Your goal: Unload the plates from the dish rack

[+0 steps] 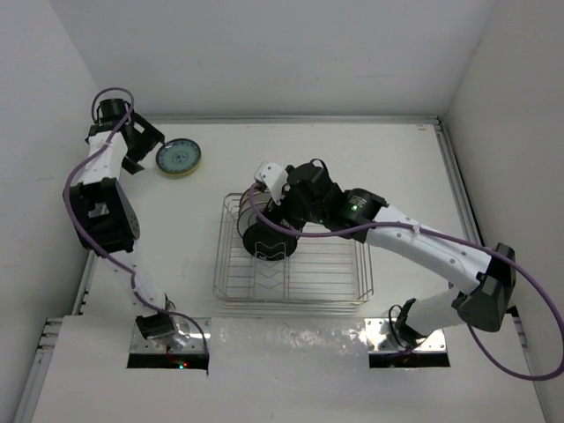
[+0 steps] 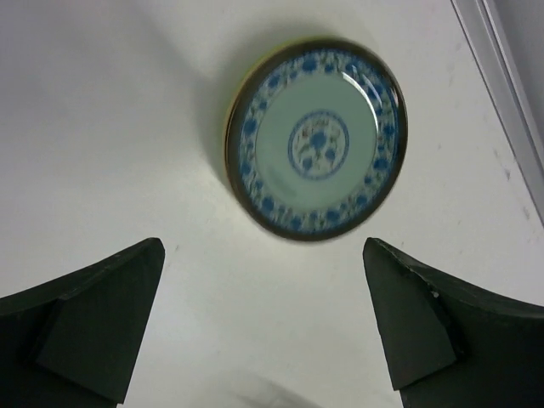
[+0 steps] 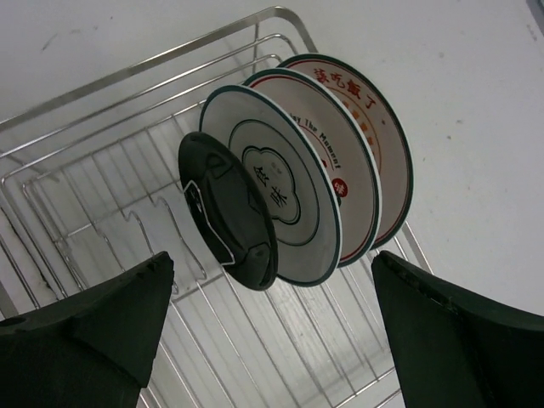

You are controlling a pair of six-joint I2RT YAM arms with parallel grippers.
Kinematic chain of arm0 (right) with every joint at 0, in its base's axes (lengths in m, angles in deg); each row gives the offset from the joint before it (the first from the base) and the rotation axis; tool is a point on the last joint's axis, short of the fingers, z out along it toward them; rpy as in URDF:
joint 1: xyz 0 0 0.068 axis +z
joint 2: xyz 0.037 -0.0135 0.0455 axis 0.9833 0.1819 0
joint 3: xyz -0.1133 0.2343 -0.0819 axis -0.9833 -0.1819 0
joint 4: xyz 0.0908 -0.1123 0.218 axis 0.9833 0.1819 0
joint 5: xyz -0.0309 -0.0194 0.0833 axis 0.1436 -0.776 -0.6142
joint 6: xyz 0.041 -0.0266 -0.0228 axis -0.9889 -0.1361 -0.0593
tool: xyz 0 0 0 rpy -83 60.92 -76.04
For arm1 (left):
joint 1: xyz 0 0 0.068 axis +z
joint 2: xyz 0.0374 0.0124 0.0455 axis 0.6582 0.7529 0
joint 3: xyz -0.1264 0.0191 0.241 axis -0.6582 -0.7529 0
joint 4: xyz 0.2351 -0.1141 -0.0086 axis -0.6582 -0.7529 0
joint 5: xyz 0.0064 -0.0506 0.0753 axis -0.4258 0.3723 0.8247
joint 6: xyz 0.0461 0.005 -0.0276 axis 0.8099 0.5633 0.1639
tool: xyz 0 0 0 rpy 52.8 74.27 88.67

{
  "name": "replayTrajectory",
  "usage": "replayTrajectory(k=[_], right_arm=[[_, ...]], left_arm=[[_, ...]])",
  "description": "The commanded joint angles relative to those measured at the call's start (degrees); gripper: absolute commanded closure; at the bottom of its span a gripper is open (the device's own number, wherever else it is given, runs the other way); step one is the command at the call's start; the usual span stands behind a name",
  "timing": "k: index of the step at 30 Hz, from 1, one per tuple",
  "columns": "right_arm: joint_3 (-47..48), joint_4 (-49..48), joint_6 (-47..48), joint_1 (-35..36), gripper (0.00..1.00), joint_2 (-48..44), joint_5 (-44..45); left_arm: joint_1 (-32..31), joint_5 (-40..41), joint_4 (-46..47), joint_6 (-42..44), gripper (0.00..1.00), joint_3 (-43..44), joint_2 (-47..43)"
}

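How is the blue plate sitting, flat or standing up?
Flat. The blue plate lies face up on the table, its whole pattern showing, outside the rack.

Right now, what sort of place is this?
Probably a lab test bench, not a kitchen: a plain white table walled by white panels, holding a silver wire dish rack.
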Motion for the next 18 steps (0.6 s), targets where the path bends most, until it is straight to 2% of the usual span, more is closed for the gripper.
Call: replayTrajectory(k=[1, 4, 5, 6, 7, 8, 10, 13, 18], right_arm=[[3.0, 2.3, 9.7, -0.1, 0.05, 1.6, -5.0], [2.5, 2.7, 13.9, 0.0, 0.15, 3.7, -6.9], [2.0, 2.5, 15.1, 0.0, 0.21, 3.9, -8.0], [1.4, 2.3, 15.9, 0.0, 0.24, 4.2, -8.4], [0.8, 1.6, 16.7, 0.0, 0.27, 4.5, -9.0], [0.0, 1.1, 18.1, 0.0, 0.29, 4.4, -8.9], [-2.1, -1.4, 19.1, 0.0, 0.3, 4.3, -8.0], [-3.8, -3.7, 22.5, 0.0, 0.34, 4.6, -7.6], [-3.8, -4.5, 24.8, 0.0, 0.41, 6.7, -7.6]], left_arm=[[-2.3, -0.1, 0.4, 4.4, 0.0, -5.0, -18.3], [-6.2, -0.5, 1.2, 8.8, 0.0, -10.9, -27.5], [-8.0, -1.8, 4.0, 10.6, 0.0, -17.4, -34.2], [-8.6, -3.3, 5.6, 11.1, 0.0, -21.2, -37.5], [-9.1, -4.8, 7.1, 11.3, 0.0, -28.9, -44.2], [-9.9, -8.5, 11.1, 11.4, 0.0, -32.8, -47.5], [-10.2, -10.7, 14.5, 11.4, 0.0, -43.1, -55.3], [-10.3, -10.8, 15.0, 14.2, 0.0, -50.4, -61.4], [-10.3, -6.3, 16.2, 15.5, 0.0, -58.5, -68.8]])
